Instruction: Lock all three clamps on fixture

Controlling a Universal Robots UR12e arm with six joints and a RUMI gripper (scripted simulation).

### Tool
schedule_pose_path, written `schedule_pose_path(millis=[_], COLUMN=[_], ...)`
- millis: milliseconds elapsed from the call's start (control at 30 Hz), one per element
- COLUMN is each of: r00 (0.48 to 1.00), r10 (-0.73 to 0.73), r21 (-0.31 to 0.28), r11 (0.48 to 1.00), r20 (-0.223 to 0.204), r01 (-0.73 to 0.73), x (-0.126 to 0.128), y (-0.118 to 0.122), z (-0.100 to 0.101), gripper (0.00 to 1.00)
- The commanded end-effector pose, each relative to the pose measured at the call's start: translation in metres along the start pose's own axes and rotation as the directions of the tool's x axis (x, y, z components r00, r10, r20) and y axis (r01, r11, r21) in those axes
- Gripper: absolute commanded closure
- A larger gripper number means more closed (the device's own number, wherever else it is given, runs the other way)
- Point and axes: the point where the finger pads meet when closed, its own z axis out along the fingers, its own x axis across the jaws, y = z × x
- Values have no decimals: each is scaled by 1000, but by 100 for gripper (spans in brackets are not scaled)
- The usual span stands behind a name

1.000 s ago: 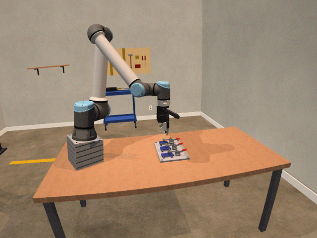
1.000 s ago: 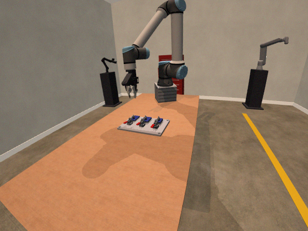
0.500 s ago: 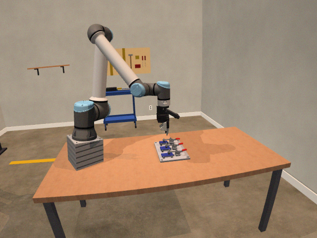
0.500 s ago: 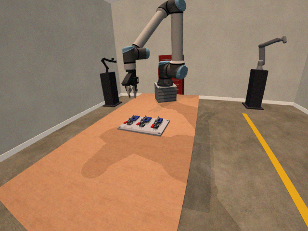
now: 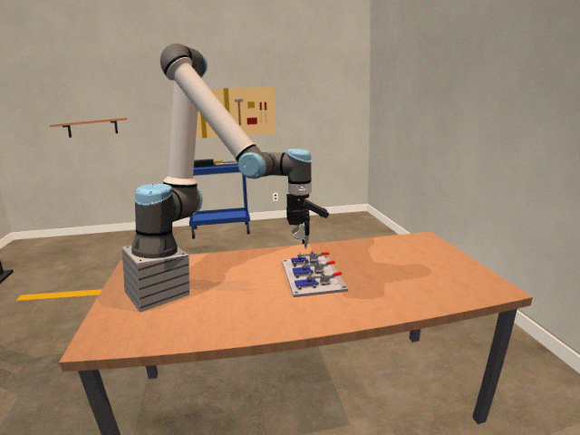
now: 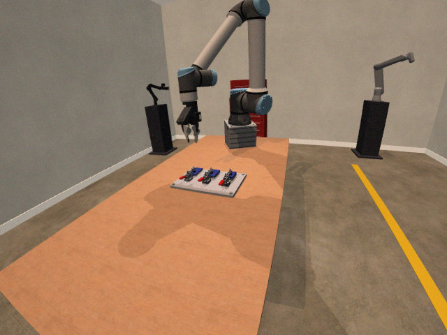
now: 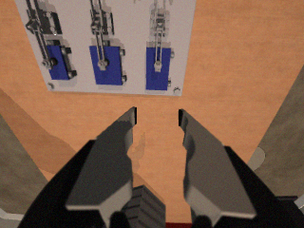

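- The arm (image 5: 213, 110) stood on a grey pedestal (image 5: 135, 299) at one end of the table (image 5: 234, 327).
- The gripper (image 5: 303, 241) pointed straight down, above the table and just beside the fixture (image 5: 293, 287), on the side of the blue parts.
- Its fingers stood partly apart, and nothing was between them; only the table surface showed in the gap in the wrist view.
- The gripper touched neither the fixture nor the table.
- The fixture was a grey plate (image 6: 236, 187) lying flat near the middle of the table, with three clamps in a row on it.
- Each clamp had a red handle (image 5: 336, 274), and its bar reached over a blue part (image 7: 157, 71).
- In the top view, the red handles pointed away from the pedestal, and the blue parts (image 5: 304, 282) were on the side near to it.
- Whether the clamps were locked could not be told; they were too small in the pictures.
- In the wrist view, the clamp (image 7: 47, 28) at the left looked a little different from the other two, but its state was not clear.
- A blue cart (image 5: 245, 187) stood by the wall behind the arm.
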Motion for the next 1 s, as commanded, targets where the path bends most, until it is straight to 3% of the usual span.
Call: schedule_pose_path(millis=[0,433,800,967], r00=[1000,1000,1000,1000], r10=[0,0,0,0], r21=[1,1,1,1], r11=[1000,1000,1000,1000], r20=[-1,-1,-1,-1], r01=[0,0,0,0], x=[0,0,0,0], y=[-1,-1,-2,-15], z=[4,53,57,57], gripper=[72,72,72,72])
